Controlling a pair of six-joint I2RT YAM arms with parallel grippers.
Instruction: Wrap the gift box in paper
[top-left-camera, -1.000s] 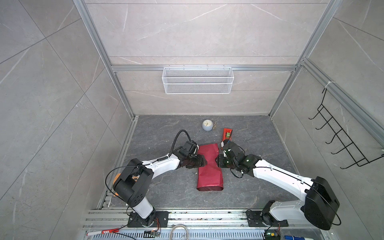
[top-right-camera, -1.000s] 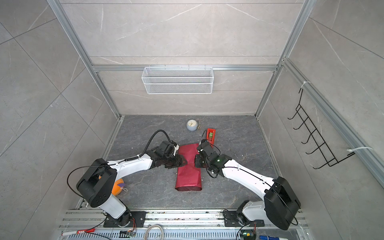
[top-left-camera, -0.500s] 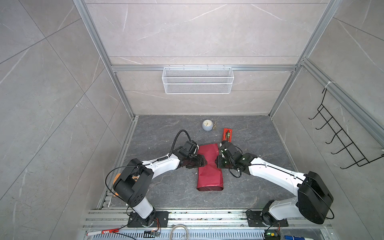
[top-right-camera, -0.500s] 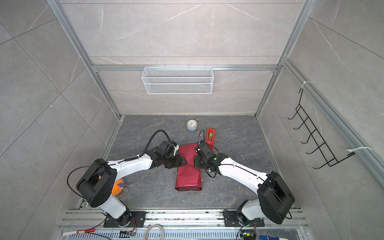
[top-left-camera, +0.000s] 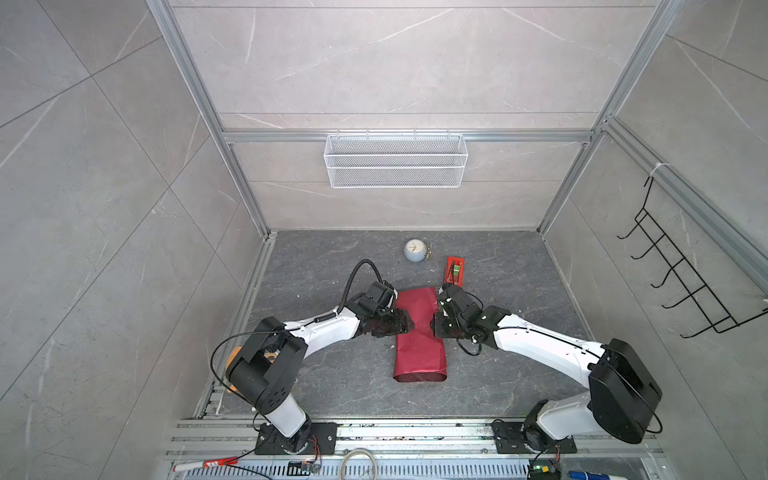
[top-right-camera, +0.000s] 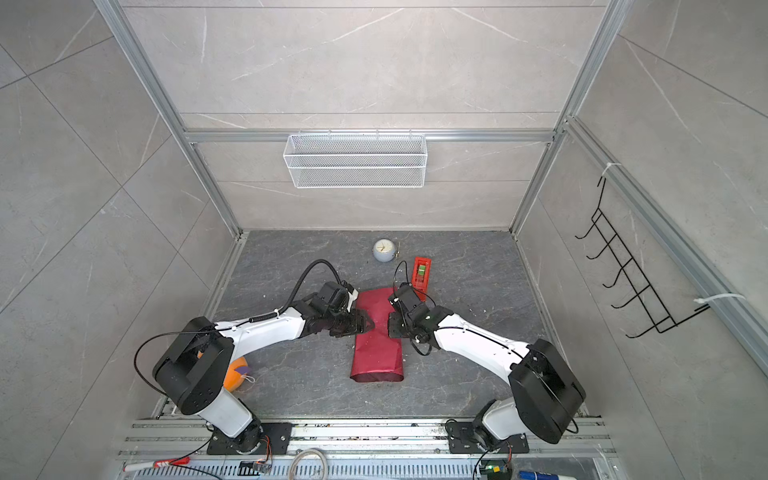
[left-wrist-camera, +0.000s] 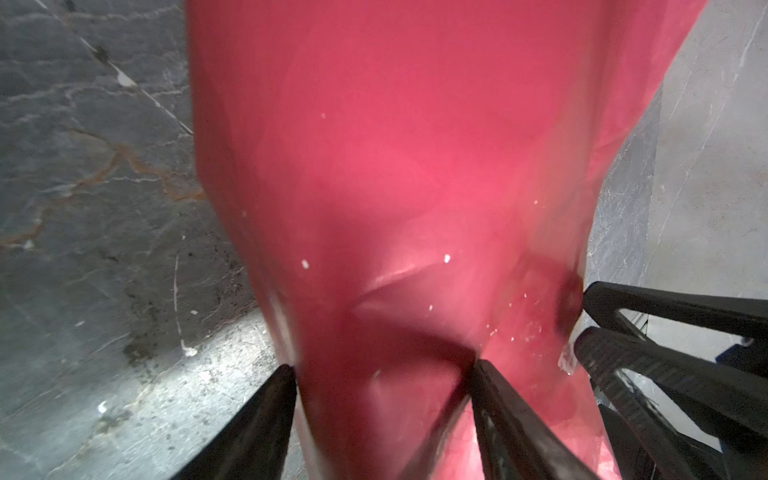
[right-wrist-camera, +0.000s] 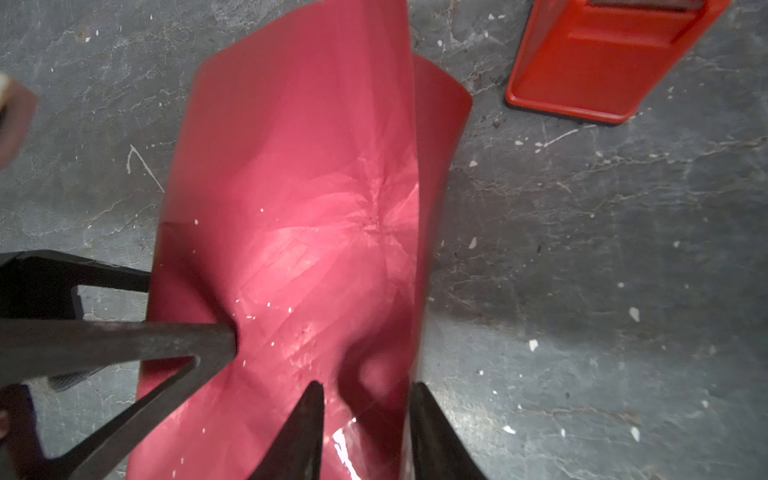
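Bare bench wide open behind and outward of both sets of jaws. Tight only past the right jaws: red tape dispenser just beyond them, close to the far corner of the paper, and a small round clock farther off.

Long crimson wrap bulging up between the two sets of jaws, with a gaping, tube-like near end. Creased all over, dented at each pinch. No sight of the gift box in any view.

Low, outstretched left arm. Left jaws spread wide and seemingly clamped across the paper's edge, one fingertip pressing on its top. Mirrored right arm. Right jaws set narrower, nipping a raised fold at the opposite edge.
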